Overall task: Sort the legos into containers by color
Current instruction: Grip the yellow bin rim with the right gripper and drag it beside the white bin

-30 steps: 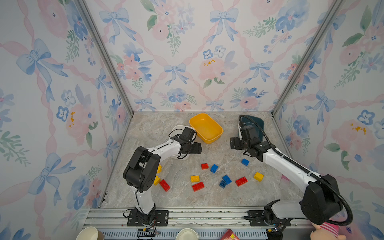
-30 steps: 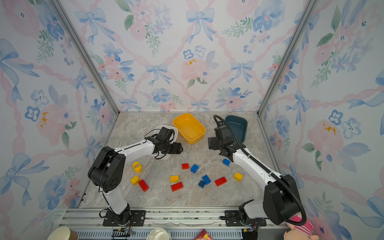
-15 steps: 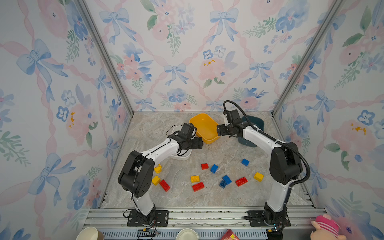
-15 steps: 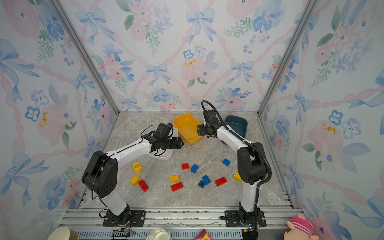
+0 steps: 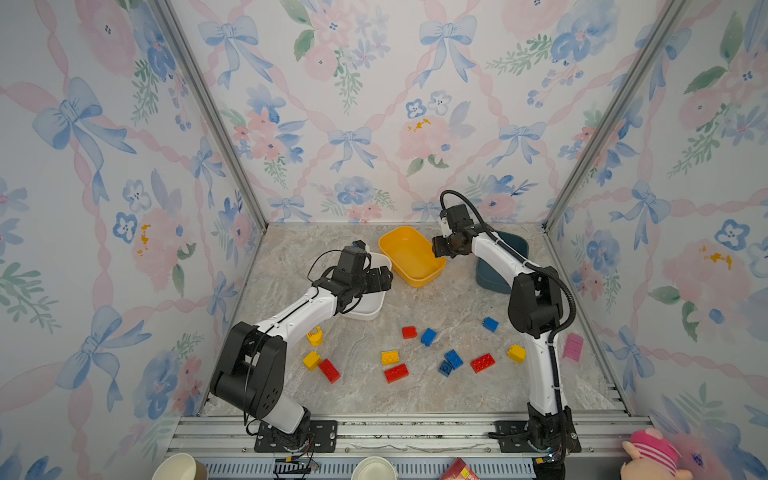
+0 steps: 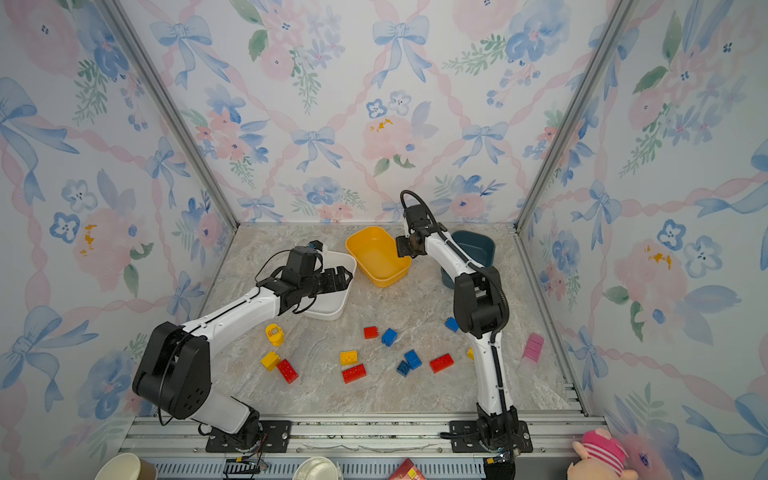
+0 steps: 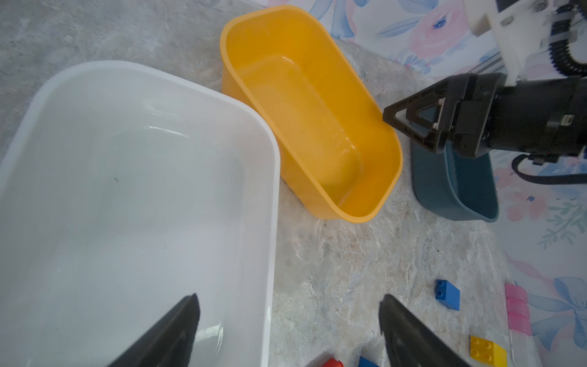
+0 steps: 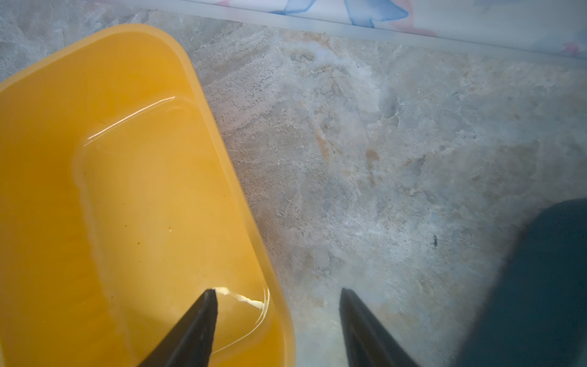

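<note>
stage: tub placement; red, blue and yellow studded plastic bricks (image 5: 395, 372) unsorted. right gripper (image 8: 278, 290) open astride shallow yellow-orange plastic tub (image 8: 206, 105) rim; left gripper (image 7: 289, 297) open over shallow white plastic tub (image 7: 127, 159) rim. next move, judged: clamp.

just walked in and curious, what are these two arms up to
The right claw straddles the rim of the yellow tub, jaws apart; the left claw hangs open over the edge of the white tub. Both tubs are empty, and the red, blue and yellow bricks lie loose on the table.
</note>
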